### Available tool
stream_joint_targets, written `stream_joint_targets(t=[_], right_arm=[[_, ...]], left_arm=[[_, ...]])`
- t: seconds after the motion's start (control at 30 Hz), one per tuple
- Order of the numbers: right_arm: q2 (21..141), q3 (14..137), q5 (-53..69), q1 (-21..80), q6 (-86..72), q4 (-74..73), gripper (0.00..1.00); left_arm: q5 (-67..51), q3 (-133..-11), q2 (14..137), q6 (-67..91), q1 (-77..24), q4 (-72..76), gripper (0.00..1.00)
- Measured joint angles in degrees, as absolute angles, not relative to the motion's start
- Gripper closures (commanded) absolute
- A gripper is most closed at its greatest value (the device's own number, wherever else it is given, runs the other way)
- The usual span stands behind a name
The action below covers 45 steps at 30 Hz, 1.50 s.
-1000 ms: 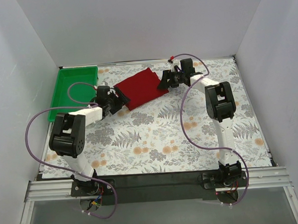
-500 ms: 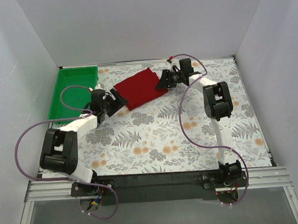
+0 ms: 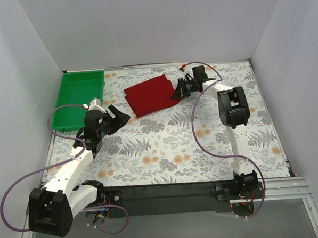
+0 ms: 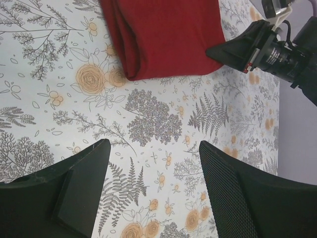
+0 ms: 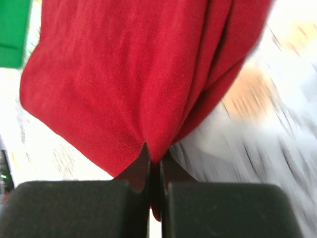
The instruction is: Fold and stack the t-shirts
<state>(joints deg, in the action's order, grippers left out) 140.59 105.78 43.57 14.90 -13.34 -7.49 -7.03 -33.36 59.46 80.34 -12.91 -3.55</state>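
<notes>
Toward the far edge of the floral-patterned desk (image 3: 165, 145), the overhead view shows the dark red t-shirt (image 3: 151, 94) lying as a folded, roughly rectangular bundle. It sits a little left of the middle, turned at a slant. The green tray (image 3: 78, 96) sits in the far-left corner, near the shirt but apart from it. The right end effector (image 3: 175, 91) reaches across from the right and meets the shirt's right edge. The left end effector (image 3: 121, 113) hangs over bare desk just beside the shirt's near-left corner, between shirt and tray, its jaws spread with nothing in them. A purple cable (image 3: 199, 128) loops beside each arm, and white walls close the desk in on three sides.

From the left wrist, the two dark fingers (image 4: 79, 193) stand wide apart at the bottom of the picture, with only printed ferns and orange flowers between them. Beyond them lies the shirt, its rounded folded edge turned toward this camera. The right arm's black end effector comes in from the upper right and touches the cloth's corner. Nothing lies between the left fingers and the shirt.

From the right wrist, the black fingers (image 5: 133, 183) are pressed together on a pinch of red cloth. The fabric rises from the grip in soft folds and fills most of the picture. A strip of green tray shows at the upper left, and the desk at the right is blurred.
</notes>
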Motion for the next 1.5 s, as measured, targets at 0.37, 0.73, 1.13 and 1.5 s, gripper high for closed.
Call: stream_joint_targets(t=[0.37,0.73,1.13,1.5], right_arm=[[124.1,84.2,38.5,-4.9,-0.4,-12.8,0.99],[119.3,81.6,33.1,-24.2,15.7,-21.0,0.86],[111.9,81.3,26.5,-23.0,24.6,-26.5,0.37],[96.4,81.1,23.1,-18.0,39.2,-32.6,0.44]], left_arm=[[-9.3,-29.3,51.6,80.6,-12.9,-6.7,0.33],[-15.1,-23.4,46.5,81.5,-12.9,-5.7,0.34],[-17.4,-23.4,44.3,80.1,-12.9,-5.1,0.34],[-16.5,-26.0,39.6,75.1,-12.9,-6.9,0.32]])
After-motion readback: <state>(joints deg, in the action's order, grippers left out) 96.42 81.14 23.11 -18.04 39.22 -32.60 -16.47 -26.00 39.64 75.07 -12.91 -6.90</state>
